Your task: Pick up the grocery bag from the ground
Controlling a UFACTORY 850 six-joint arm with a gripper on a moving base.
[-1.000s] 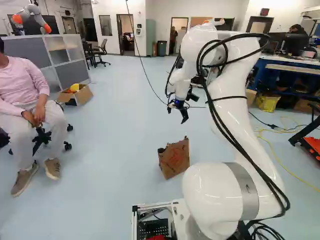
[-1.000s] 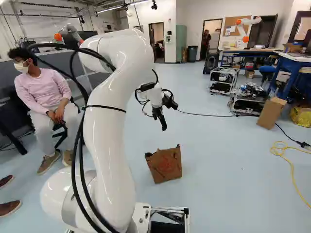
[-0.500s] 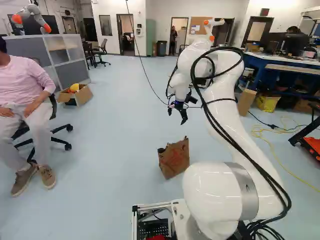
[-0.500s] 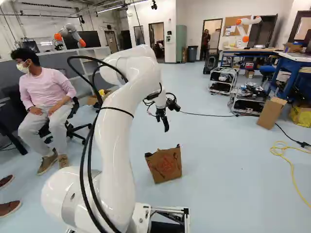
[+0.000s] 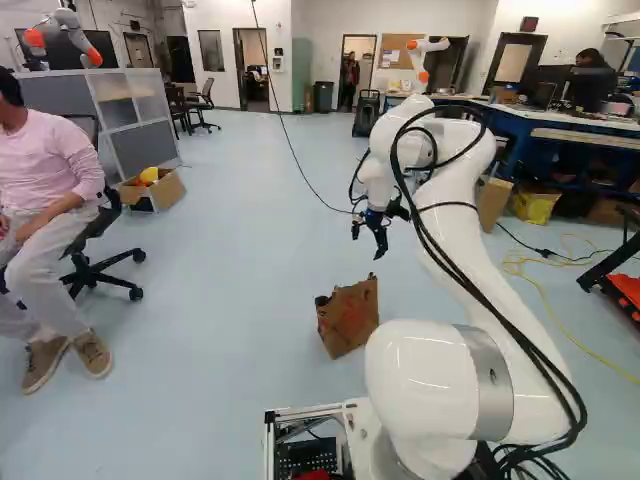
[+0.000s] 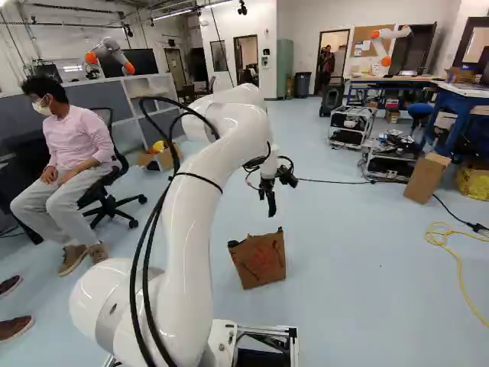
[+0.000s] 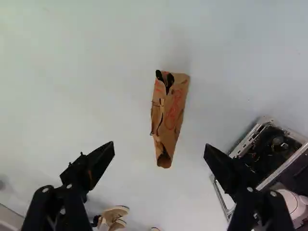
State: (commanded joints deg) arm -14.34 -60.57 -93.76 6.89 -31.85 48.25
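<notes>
Find the brown grocery bag (image 6: 260, 264) standing on the floor (image 5: 230, 320), a little tilted; read at 11 o'clock from the arm's lowest joint (image 5: 440, 385) in the left base view, near 2 o'clock from the same joint in the right base view. Note the gripper (image 7: 160, 146) well above the bag, spread wide, pinching nothing. In the wrist view, take the fingers' pointing direction as 12; place most of the bag at 12 from the gap between the fingertips.

Judge to be thin paper: light if empty, soft, creased, likely to buckle or tear under a side push, hardly slippery. Cannot tell of any load inside; see only dark gaps along the crumpled mouth. Advise taking hold at mid-rim, across the narrow width, with both layers caught well below the ragged edge. Avoid pressing down on the mouth; might crush or tip. Expect some sag on lifting.

Other containers: at 10 o'clock from the bag in the left base view, log an open carton (image 5: 152, 193) with a yellow item (image 5: 149, 175) inside; at 2 o'clock, a yellow sack (image 5: 537, 206), contents not readable. In the right base view, also at 2, log a tilted cardboard box (image 6: 427, 179), contents hidden.
</notes>
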